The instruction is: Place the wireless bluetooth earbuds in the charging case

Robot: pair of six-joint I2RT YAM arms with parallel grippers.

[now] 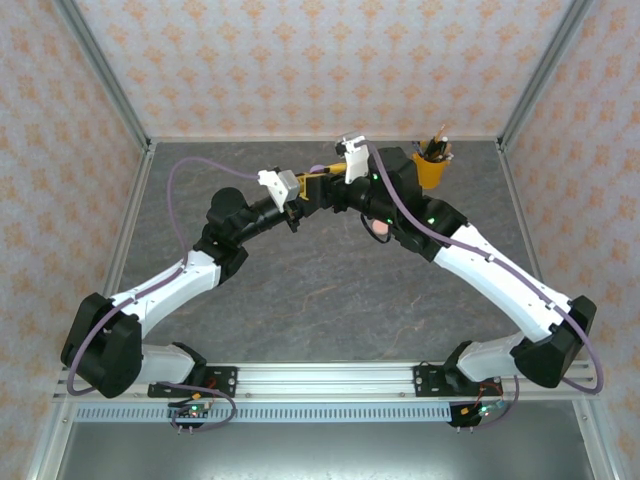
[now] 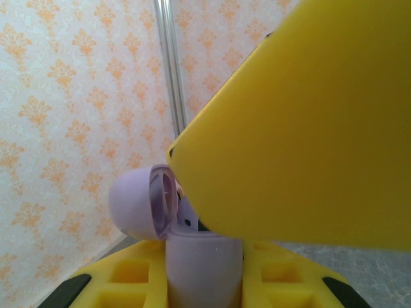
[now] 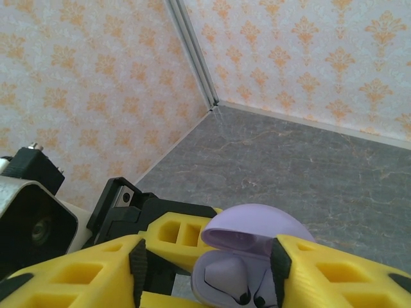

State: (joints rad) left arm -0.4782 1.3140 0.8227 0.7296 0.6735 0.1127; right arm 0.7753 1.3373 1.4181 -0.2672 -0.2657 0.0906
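Observation:
The lilac charging case point(image 2: 204, 269) stands upright between the yellow fingers of my left gripper point(image 2: 204, 282), which is shut on its body. Its lid point(image 2: 131, 205) hangs open to the left. In the right wrist view the open charging case point(image 3: 237, 282) shows two lilac earbuds point(image 3: 226, 281) seated inside under the raised lid point(image 3: 257, 224). My right gripper point(image 3: 209, 269) is open just above the case, with a finger on each side of it. One of its fingers point(image 2: 302, 122) looms over the case. Both grippers meet in mid-air at the back centre point(image 1: 318, 188).
An orange cup of pens point(image 1: 432, 168) stands at the back right. A small pink item point(image 1: 380, 228) lies on the grey table point(image 1: 320, 290), partly under the right arm. Patterned walls close in the back and both sides.

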